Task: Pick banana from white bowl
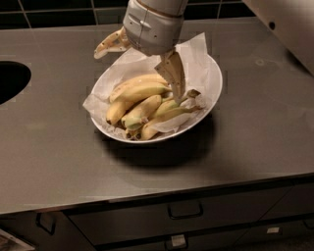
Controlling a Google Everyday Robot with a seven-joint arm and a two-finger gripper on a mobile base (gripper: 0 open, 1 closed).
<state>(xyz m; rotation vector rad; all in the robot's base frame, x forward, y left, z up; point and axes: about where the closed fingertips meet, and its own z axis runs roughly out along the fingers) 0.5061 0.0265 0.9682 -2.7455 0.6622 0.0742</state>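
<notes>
Hovering gripper, fingers spread, over banana in white bowl

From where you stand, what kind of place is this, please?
Probably a kitchen: a dark countertop with drawers below, a tiled wall behind, and a white bowl of bananas. The claw hangs open over the bowl.

Dim; white bowl under gripper casts front shadow.
</notes>
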